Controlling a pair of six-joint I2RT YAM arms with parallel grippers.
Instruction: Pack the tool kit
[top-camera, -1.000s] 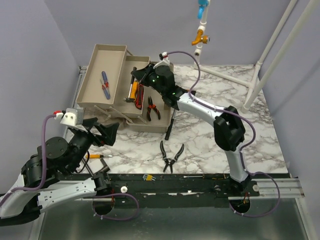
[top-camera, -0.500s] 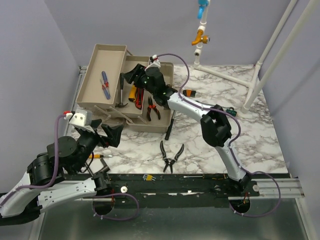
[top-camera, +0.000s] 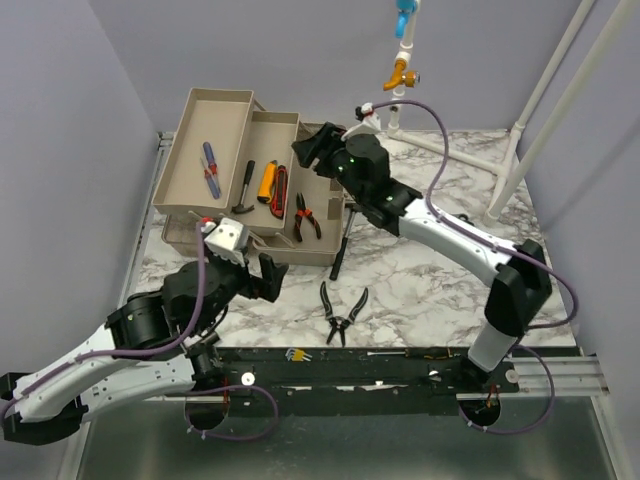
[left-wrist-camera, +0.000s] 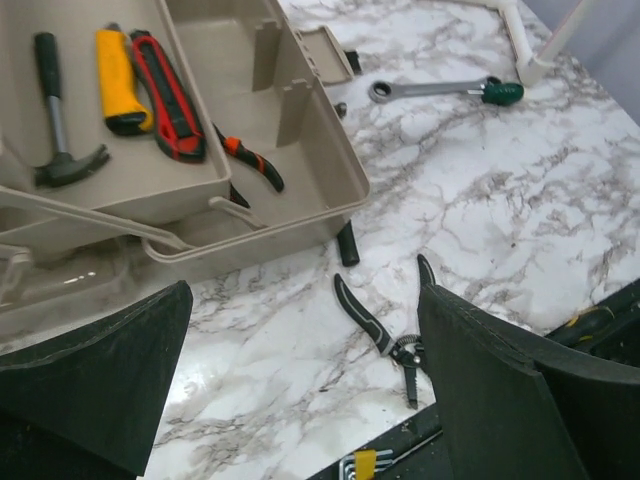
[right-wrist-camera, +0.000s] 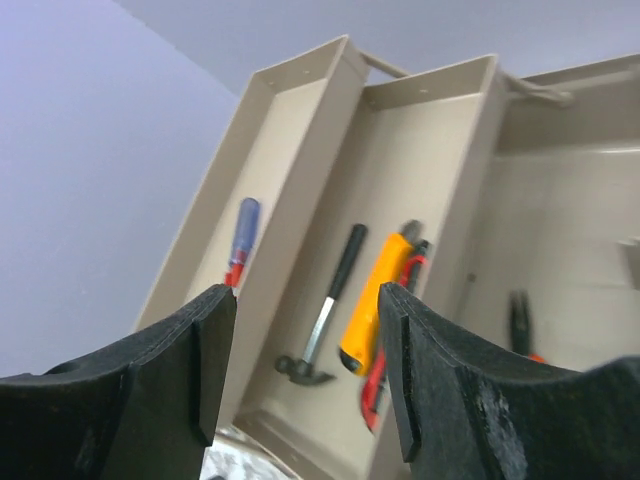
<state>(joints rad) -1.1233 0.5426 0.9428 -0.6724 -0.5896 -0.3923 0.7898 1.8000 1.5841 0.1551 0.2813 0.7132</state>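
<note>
The beige tool box stands open at the back left with its trays spread. A hammer, a yellow knife and a red knife lie in the middle tray. A blue-and-red screwdriver is in the far tray, and red pliers are in the base. Black pliers lie on the marble. My right gripper hovers open and empty above the box, looking down at the hammer. My left gripper is wide open over the marble, left of the black pliers.
A ratchet wrench with a green handle lies on the marble right of the box. A black rod-like handle rests against the box's front right corner. Hex keys sit at the near edge. White pipe legs stand at the back right.
My right gripper opened, left the hammer in the middle tray and drew back to the right. My left arm swung right, toward the front of the box.
</note>
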